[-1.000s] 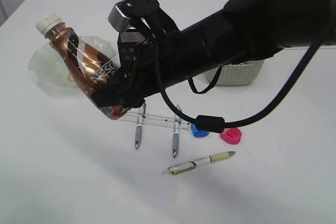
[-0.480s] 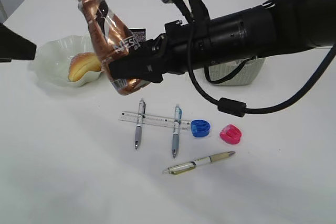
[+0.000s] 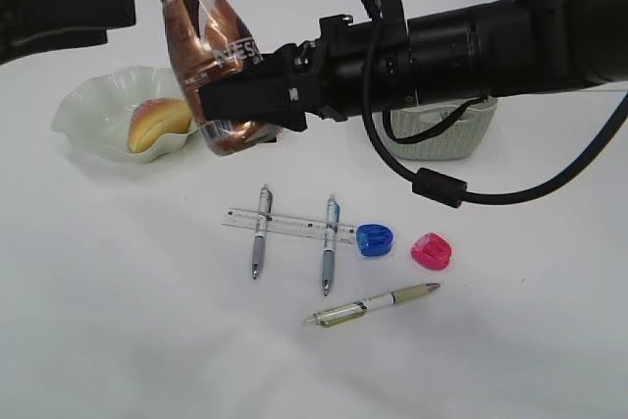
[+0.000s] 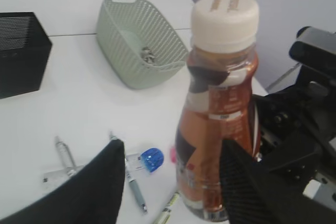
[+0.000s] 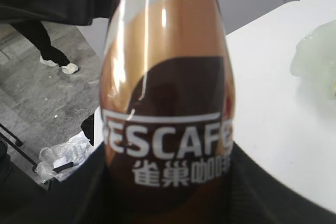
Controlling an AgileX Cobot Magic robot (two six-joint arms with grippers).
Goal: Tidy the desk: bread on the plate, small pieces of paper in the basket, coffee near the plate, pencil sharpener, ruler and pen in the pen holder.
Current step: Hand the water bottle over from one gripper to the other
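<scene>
My right gripper [image 3: 234, 110] [image 5: 167, 153] is shut on the lower body of the brown coffee bottle [image 3: 201, 31] [image 5: 168, 93]. The bottle stands nearly upright, cap at the top edge, its base just right of the pale green plate [image 3: 83, 110]. Bread [image 3: 157, 123] lies on the plate. My left gripper [image 4: 172, 145] is open at the top left, facing the bottle [image 4: 220, 114] without gripping it. On the table lie the clear ruler [image 3: 285, 225], three pens [image 3: 259, 242] [image 3: 329, 257] [image 3: 373, 305], a blue sharpener [image 3: 374, 239] and a pink sharpener [image 3: 431, 250].
The green basket [image 3: 446, 139] [image 4: 139, 45] stands behind my right arm with paper scraps inside. A black mesh pen holder [image 4: 21, 51] sits left of it in the left wrist view. My right forearm and its cable [image 3: 437, 188] span the table's back half.
My right arm has carried the bottle up and back toward the plate, turning it from steeply tilted to nearly upright. The left arm has come into view at the top left.
</scene>
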